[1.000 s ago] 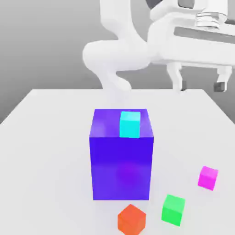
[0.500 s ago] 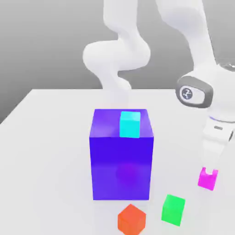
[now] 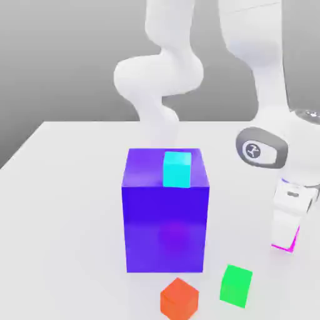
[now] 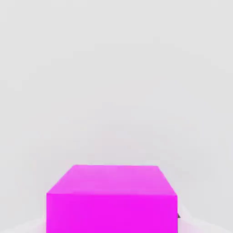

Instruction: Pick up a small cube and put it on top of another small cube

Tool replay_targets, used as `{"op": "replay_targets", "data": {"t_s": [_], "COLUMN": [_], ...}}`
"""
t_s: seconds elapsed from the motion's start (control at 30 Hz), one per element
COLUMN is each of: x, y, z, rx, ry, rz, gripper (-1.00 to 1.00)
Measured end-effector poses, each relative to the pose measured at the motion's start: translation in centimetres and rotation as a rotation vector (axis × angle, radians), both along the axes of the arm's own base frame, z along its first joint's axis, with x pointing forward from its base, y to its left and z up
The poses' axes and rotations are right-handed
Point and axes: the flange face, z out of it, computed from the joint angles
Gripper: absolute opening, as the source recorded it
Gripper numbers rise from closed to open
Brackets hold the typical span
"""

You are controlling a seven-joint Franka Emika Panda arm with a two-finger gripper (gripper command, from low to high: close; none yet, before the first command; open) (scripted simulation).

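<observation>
The small magenta cube (image 3: pixel 292 245) is held just above the white table at the exterior view's right, mostly covered by my hand. My gripper (image 3: pixel 284 240) has come straight down around it. In the hand view the magenta cube (image 4: pixel 111 198) is very close, its top and one side face showing. A small green cube (image 3: pixel 236 285) and a small orange-red cube (image 3: pixel 179 298) lie on the table nearer the front. A small cyan cube (image 3: pixel 177 169) sits on top of a big blue-violet block (image 3: pixel 165 215).
The big blue-violet block stands in the middle of the white table (image 3: pixel 62 212), to the exterior view's left of my hand. The arm's white links (image 3: pixel 159 75) rise behind it.
The hand dropped from high at the exterior view's upper right down to the magenta cube. Since half a second ago it has sunk lower, and it now covers most of the cube. The other cubes stayed put.
</observation>
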Motion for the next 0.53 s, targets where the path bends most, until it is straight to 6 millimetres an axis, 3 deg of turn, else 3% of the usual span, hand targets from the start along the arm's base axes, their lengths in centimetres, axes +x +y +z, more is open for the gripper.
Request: {"op": "replay_targets", "data": {"t_s": [0.03,0.1,0.27,0.33,0.4,0.43,0.53], "x": [0.1,3.1,10.6,12.1,12.5,12.5,12.5], "y": [-0.2,-2.6,-11.1,-13.1,-13.6,-13.7,-13.7], "z": [0.9,2.4,5.2,4.0,1.7,0.7,0.7], "rx": [-0.003,-0.009,-0.006,-0.003,-0.003,-0.003,-0.003], "ry": [0.0,-0.003,-0.001,0.001,0.001,0.001,0.001], "rz": [-0.007,-0.162,-0.608,-0.712,-0.738,-0.742,-0.742], "gripper": [-1.0,-1.0,-1.0,-1.0,-1.0,1.0,1.0]}}
